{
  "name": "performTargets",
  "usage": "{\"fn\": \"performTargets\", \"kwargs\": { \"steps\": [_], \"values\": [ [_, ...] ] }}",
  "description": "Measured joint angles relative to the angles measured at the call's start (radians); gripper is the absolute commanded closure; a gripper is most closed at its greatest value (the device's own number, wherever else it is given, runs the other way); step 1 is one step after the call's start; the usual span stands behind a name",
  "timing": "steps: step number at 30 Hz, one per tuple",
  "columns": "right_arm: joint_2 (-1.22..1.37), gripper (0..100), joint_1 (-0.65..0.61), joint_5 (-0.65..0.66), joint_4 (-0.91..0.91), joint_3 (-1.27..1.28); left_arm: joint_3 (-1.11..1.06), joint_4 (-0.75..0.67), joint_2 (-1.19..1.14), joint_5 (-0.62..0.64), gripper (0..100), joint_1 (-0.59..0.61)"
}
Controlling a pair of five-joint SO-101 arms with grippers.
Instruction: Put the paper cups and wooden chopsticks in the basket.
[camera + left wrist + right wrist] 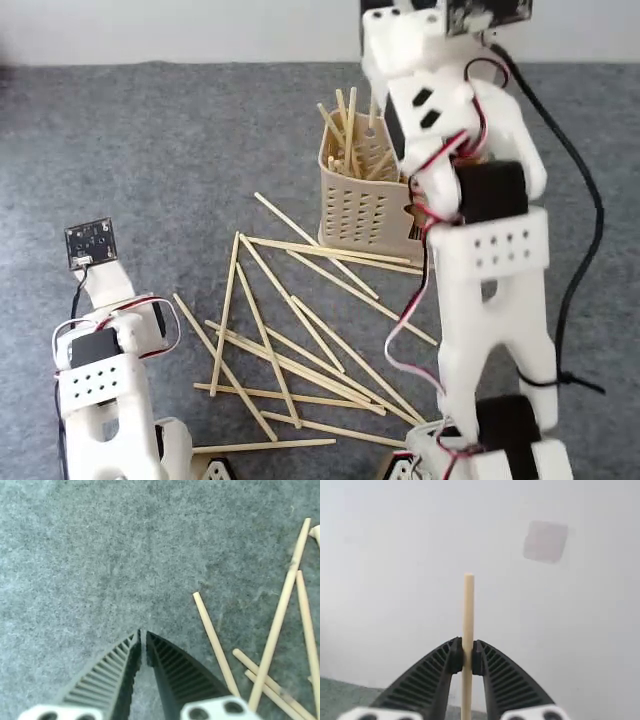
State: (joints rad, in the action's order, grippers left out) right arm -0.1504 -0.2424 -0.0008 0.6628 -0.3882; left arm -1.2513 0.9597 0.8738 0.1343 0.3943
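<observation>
Bright, diffuse light leaves only faint soft shadows beside the wooden chopsticks (225, 315).

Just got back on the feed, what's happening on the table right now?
The right claw is shut on a single wooden chopstick, held up off the table and facing a pale wall. The basket already has several chopsticks standing in it. Many loose chopsticks lie scattered on the grey mat in front of it. The left claw is shut and empty, low over the mat beside some of those sticks.
</observation>
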Motion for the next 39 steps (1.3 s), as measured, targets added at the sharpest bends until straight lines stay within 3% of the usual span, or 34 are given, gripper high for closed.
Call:
{"fn": "performTargets", "kwargs": {
  "steps": [10,16,27,34,39],
  "values": [
    [0.063,98.0,0.035,-0.08,-0.009,0.095,0.0,0.0,0.0,0.0,98,0.0],
    [0.063,80.9,0.034,-0.08,0.006,0.137,0.0,0.0,0.0,0.0,98,0.0],
    [-0.206,99.0,-0.02,-0.003,0.267,0.137,0.0,0.0,0.0,0.0,98,0.0],
    [-0.284,98.6,-0.057,-0.095,0.649,0.209,0.0,0.0,0.0,0.0,98,0.0],
    [-0.284,99.0,-0.058,-0.138,0.735,0.373,0.0,0.0,0.0,0.0,98,0.0]
  ]
}}
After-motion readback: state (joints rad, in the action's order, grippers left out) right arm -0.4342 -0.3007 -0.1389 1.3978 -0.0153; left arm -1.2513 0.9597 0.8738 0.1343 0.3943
